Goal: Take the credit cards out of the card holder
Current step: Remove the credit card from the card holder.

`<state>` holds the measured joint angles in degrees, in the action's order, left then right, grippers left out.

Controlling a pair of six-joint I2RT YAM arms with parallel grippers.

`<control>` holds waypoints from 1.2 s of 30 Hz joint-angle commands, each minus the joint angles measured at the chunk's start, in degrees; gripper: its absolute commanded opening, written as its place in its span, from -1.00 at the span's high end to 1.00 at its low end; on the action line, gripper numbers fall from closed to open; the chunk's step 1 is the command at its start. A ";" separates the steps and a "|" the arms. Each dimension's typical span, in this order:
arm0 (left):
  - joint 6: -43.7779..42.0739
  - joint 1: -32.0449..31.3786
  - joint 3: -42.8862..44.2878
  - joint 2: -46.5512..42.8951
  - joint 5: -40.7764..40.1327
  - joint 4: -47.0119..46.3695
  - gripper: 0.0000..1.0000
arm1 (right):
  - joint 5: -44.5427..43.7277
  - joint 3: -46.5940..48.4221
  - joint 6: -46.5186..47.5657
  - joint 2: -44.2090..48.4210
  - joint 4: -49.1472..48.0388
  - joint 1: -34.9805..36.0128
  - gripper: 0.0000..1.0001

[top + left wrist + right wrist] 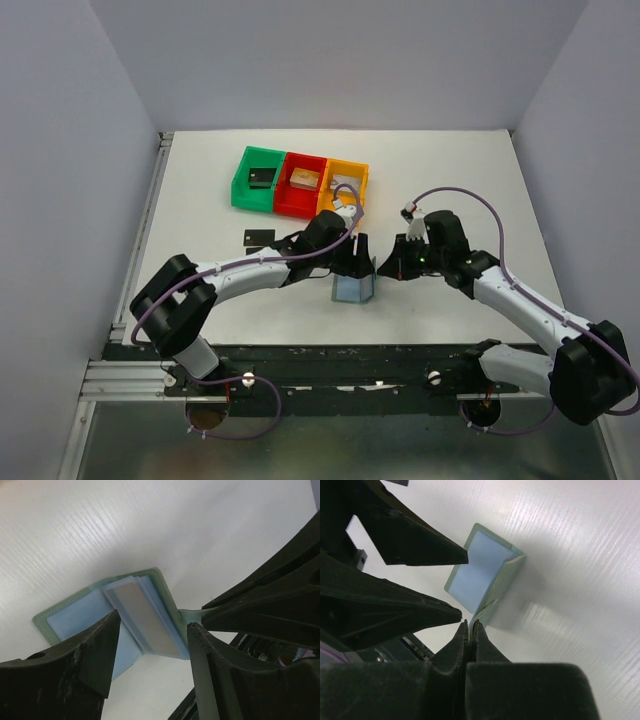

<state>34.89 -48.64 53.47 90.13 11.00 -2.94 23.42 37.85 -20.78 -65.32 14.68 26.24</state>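
The card holder [354,289] stands open on the table, grey-green outside with pale blue pockets. In the left wrist view the card holder [75,622] shows a pale silvery card [142,620] in its right-hand pocket. My right gripper [470,623] is shut on the little tab at the holder's [480,575] edge; it comes in from the right in the top view [385,268]. My left gripper [362,262] is open, its fingers [95,655] on either side of the pocket with the card, not touching it. Two black cards lie on the table to the left.
A green bin [257,178], a red bin [301,183] and an orange bin [347,183] stand in a row behind the grippers, each with a chunky piece inside. Both arms meet at the table's middle, near its front edge.
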 commanded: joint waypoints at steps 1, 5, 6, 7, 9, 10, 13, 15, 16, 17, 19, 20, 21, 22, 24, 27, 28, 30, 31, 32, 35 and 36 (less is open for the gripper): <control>-0.62 -0.40 0.49 1.98 2.80 -0.23 -0.35 | -0.74 0.48 -0.23 1.42 0.35 -0.22 0.99; -0.97 -0.40 0.05 2.25 1.57 0.74 -0.33 | -2.06 0.30 -0.14 1.25 0.79 -0.22 0.99; -1.06 -0.40 0.05 2.33 1.48 0.92 -0.33 | -2.24 0.30 -0.14 1.07 0.79 -0.22 0.99; -1.06 -0.40 0.05 2.51 1.21 1.09 -0.32 | -2.41 0.30 -0.14 0.98 0.79 -0.22 1.00; -1.06 -0.40 -0.03 2.51 0.86 1.18 -0.33 | -2.85 0.47 -0.14 0.72 0.97 -0.22 0.99; -1.06 -0.40 -0.12 2.60 0.69 1.18 -0.33 | -3.29 0.30 -0.14 0.63 1.05 -0.22 0.99; -0.97 -0.40 -0.56 2.33 -0.19 1.18 -0.32 | -3.99 0.12 0.03 0.28 1.23 -0.31 0.99; -1.14 -0.40 -0.48 2.59 -0.19 1.18 -0.31 | -4.17 0.03 0.03 0.02 1.14 -0.14 0.99; -1.14 -0.40 -0.47 2.77 0.07 1.27 -0.32 | -4.17 -0.05 0.03 -0.16 1.14 -0.31 1.00; -1.14 -0.40 -0.21 3.21 0.42 1.27 -0.31 | -4.08 -0.05 0.03 -0.33 1.06 -0.22 1.00; -1.06 -0.40 -0.04 3.74 1.21 1.01 -0.31 | -4.00 -0.23 0.03 -0.33 0.97 -0.31 0.99; -1.06 -0.40 0.05 4.00 1.56 0.83 -0.31 | -4.00 -0.23 0.12 -0.33 0.97 -0.22 0.99; -1.06 -0.40 0.14 4.35 1.74 1.00 -0.31 | -4.00 -0.23 0.03 -0.33 0.97 -0.31 1.00; -1.23 -0.49 0.23 4.70 1.83 0.92 -0.31 | -3.91 -0.14 0.03 -0.25 0.97 -0.31 1.00; -1.23 -0.49 0.40 5.14 1.83 1.09 -0.31 | -3.82 -0.05 0.12 -0.16 1.05 -0.22 0.99; -1.15 -0.58 0.49 5.85 2.00 1.18 -0.31 | -3.65 0.04 0.21 -0.07 0.97 -0.40 0.99; -1.14 -0.58 0.49 6.02 2.09 1.01 -0.31 | -3.64 0.04 0.12 -0.16 0.97 -0.31 0.99; -1.14 -0.66 0.58 6.38 2.27 1.01 -0.31 | -3.47 0.04 0.21 -0.25 1.05 -0.22 0.99; -1.14 -0.75 0.75 6.55 2.35 1.09 -0.31 | -3.47 -0.05 0.21 -0.33 0.97 -0.22 0.99; -1.14 -0.75 0.84 6.81 2.09 1.27 -0.31 | -3.47 -0.05 0.21 -0.33 0.79 -0.22 0.99; -1.06 -0.75 0.58 6.38 0.78 1.80 -0.30 | -3.64 -0.14 0.12 -0.25 0.88 -0.31 0.99; -1.06 -0.84 0.41 6.03 0.34 1.88 -0.30 | -3.73 -0.23 0.21 -0.25 0.79 -0.22 0.99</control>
<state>34.59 -48.90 53.47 96.16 12.12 -1.87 20.60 37.85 -20.91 -65.14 15.09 26.15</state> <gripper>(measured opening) 0.655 0.025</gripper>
